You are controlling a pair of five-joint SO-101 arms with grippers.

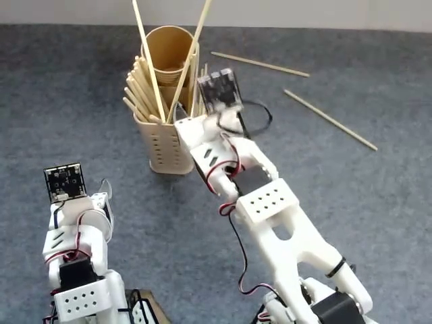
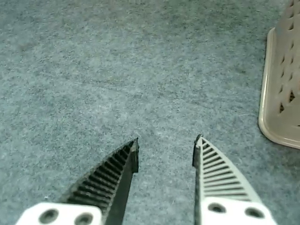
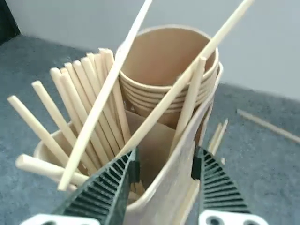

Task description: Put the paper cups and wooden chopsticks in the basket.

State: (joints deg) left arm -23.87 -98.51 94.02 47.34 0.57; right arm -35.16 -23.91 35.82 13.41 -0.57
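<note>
Right pincer (image 3: 165, 161) straddles basket (image 3: 168, 192) rim; long chopsticks (image 3: 108, 89) tips cut off.

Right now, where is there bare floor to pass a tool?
Bare carpet lies left of the basket, under the left tool, and between the right arm and the loose chopsticks. Crowded: the basket mouth, with the right tool at its rim.

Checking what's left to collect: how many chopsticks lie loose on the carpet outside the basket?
2: the far chopstick by the back wall, the near chopstick to its right. The arm may hide others.
</note>
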